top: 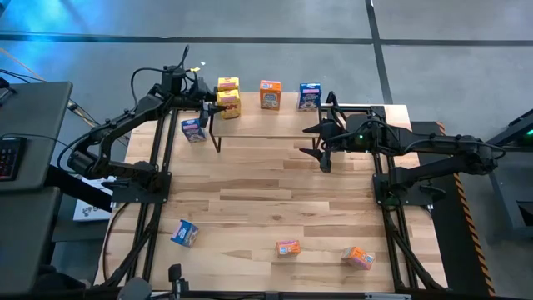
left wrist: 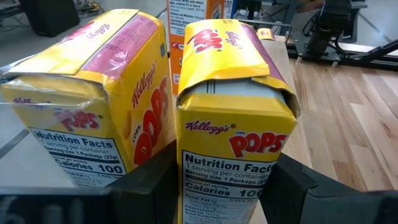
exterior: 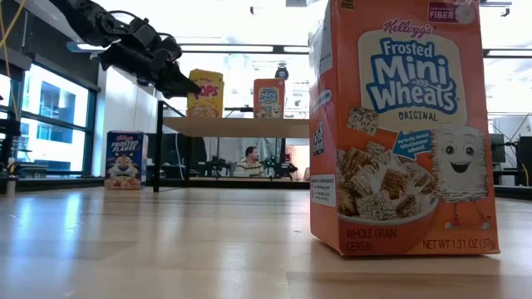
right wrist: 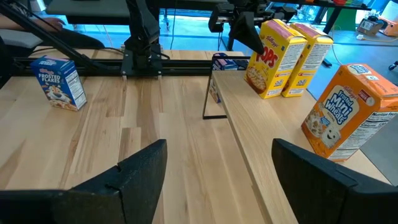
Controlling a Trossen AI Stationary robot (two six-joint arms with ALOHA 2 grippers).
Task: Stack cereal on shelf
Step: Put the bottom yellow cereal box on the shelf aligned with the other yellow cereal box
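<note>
Yellow cereal box [left wrist: 233,140] between left fingers [left wrist: 152,186]

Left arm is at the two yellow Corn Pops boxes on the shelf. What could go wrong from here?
1. The left gripper grips one yellow cardboard Corn Pops box tight beside its twin yellow box; withdrawing may topple either.
2. Both stand near the end of the light wooden shelf, so a nudge could tip one off.
3. The open right gripper hovers near the shelf.

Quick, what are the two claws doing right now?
Left gripper: fingers closed on a yellow Corn Pops box on the shelf.
Right gripper: fingers open, holding nothing, hovering by the shelf.
</note>
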